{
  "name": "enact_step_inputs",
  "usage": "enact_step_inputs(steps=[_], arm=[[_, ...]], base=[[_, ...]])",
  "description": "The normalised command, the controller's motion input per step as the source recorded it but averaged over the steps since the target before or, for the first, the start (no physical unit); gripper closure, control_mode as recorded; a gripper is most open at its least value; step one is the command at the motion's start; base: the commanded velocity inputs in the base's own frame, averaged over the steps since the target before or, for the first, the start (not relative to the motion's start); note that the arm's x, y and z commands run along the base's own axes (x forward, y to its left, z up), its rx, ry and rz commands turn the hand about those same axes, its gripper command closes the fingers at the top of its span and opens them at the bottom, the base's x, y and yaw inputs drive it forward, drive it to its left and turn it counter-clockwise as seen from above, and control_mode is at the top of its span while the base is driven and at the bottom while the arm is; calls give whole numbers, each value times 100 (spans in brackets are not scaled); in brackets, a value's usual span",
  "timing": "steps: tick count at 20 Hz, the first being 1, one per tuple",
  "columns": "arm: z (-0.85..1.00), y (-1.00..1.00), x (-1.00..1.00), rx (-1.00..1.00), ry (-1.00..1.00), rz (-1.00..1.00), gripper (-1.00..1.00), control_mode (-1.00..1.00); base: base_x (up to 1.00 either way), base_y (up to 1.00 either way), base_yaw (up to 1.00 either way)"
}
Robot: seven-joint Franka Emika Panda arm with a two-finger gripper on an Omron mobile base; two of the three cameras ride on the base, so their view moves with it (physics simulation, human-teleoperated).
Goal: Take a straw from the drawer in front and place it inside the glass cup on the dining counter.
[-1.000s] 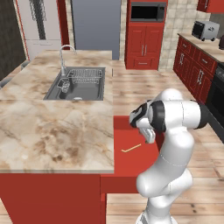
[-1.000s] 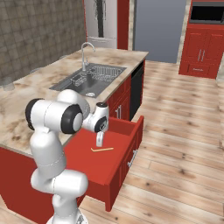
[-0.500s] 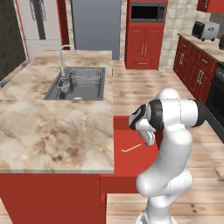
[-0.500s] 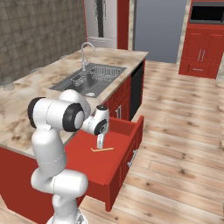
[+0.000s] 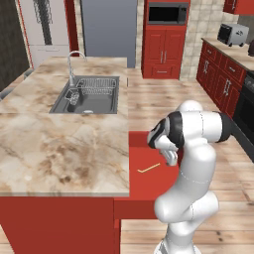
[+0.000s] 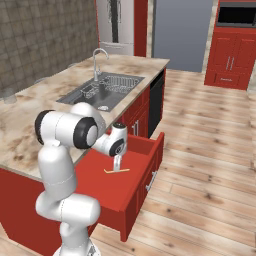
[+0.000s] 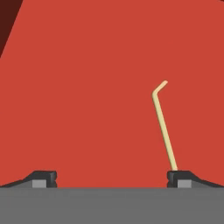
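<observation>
Inside the open drawer [image 6: 131,189], on its flat red floor around the middle of the open part, lies the straw [image 6: 117,171], pale yellow-tan with a short bent tip. The gripper [image 6: 116,164] points down into the drawer just above the straw, its fingers spread wide and holding nothing. In the hand view the straw [image 7: 163,127] runs up from the right fingertip [image 7: 179,177], its lower end hidden behind that tip, so whether the two touch is hard to say; the left fingertip stands well apart over bare red floor. From the left base view the straw [image 5: 149,168] appears close to the counter's edge, beside the arm's wrist. The drawer juts out from the red base under the marble counter, whose steel sink [image 5: 89,95] and faucet [image 5: 74,62] sit farther along. A faint clear shape by the counter's far left edge in the right base view may be the glass cup [image 6: 7,95]. No writing or label is legible anywhere.
</observation>
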Motion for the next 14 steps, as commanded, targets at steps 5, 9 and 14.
enact_step_inputs(steps=[5, 9, 14], arm=[[-8, -3, 0, -2, -5, 0, -100, -100], [-17, 0, 0, -2, -12, 0, -100, -100], [-19, 0, 0, -1, -11, 0, -100, -100]], base=[[0, 0, 0], [0, 0, 0], [0, 0, 0]])
